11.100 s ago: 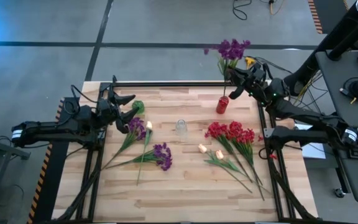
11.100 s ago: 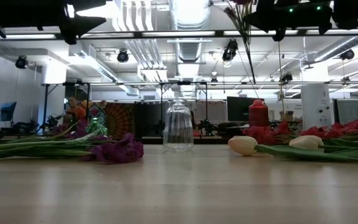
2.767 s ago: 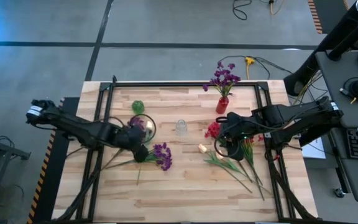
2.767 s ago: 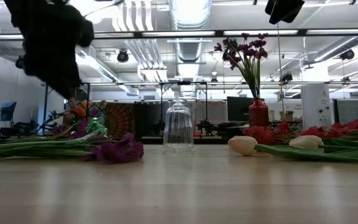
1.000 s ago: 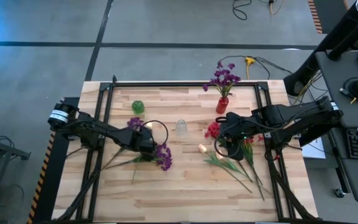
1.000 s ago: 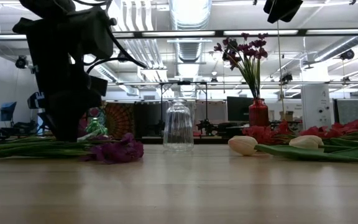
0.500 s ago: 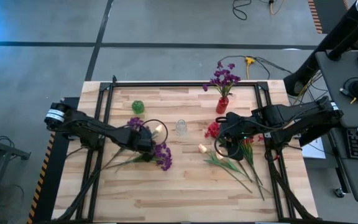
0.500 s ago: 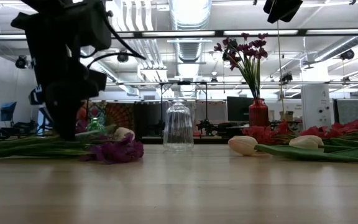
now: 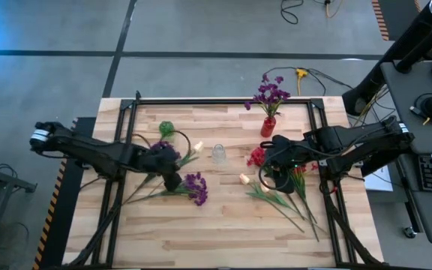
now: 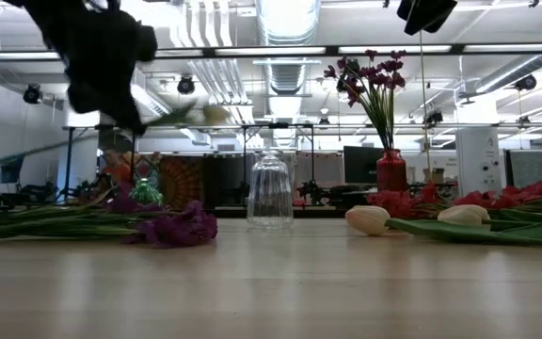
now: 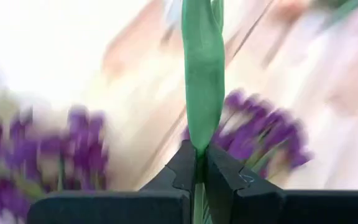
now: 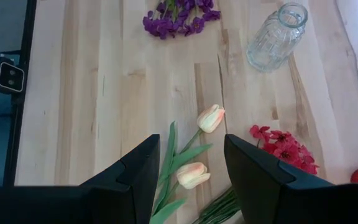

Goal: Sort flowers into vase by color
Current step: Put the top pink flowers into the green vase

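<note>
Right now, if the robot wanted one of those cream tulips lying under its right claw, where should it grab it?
Probably on the green stem just behind the bud, coming straight down from above. The cream tulip lies flat on the table, its stem running back towards the open right gripper, so the fingers can straddle the thin stem crosswise. The bud is rounder and softer, a poorer hold.

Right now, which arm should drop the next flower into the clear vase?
The left one, probably. Its claw is shut on a tulip, lifted close beside the clear vase. The right claw hangs open over the tulips on the table, holding nothing.
</note>
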Motion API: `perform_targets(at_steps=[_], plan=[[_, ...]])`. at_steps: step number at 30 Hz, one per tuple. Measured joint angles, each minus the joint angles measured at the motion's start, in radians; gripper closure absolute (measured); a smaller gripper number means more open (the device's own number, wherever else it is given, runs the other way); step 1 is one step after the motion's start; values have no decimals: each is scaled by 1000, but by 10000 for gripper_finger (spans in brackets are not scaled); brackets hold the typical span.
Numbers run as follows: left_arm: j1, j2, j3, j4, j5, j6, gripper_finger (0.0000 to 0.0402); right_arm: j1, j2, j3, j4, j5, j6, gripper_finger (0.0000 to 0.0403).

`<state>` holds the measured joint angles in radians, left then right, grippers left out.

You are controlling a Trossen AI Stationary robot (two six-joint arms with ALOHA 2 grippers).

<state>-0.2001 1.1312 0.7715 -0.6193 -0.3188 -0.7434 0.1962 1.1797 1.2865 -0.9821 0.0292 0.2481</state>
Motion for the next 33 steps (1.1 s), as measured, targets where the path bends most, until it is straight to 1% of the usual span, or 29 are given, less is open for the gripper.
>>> perform_targets(at_steps=[3,7,11,14,17,21,24,26,30,33], plan=[[0,-88,0,113,-49,143,399,0,0,0,2,0,-19,232],[2,-173,0,313,-86,365,399,0,0,0,39,0,-50,232],[2,-210,0,499,-91,600,399,0,0,0,78,0,-88,232],[12,-215,0,607,-91,722,400,0,0,0,101,0,-114,232],[31,-211,0,692,-91,776,400,0,0,0,118,0,-133,232],[68,-196,-2,726,-91,842,400,0,0,0,136,0,-146,232],[103,-182,-22,818,-91,881,400,0,0,0,136,0,-156,232],[127,-175,-57,915,-62,900,400,0,0,0,136,0,-157,232],[175,-152,-165,1202,96,892,400,0,0,0,137,0,-157,232],[188,-128,-249,1406,118,891,400,0,0,0,143,0,-158,232]])
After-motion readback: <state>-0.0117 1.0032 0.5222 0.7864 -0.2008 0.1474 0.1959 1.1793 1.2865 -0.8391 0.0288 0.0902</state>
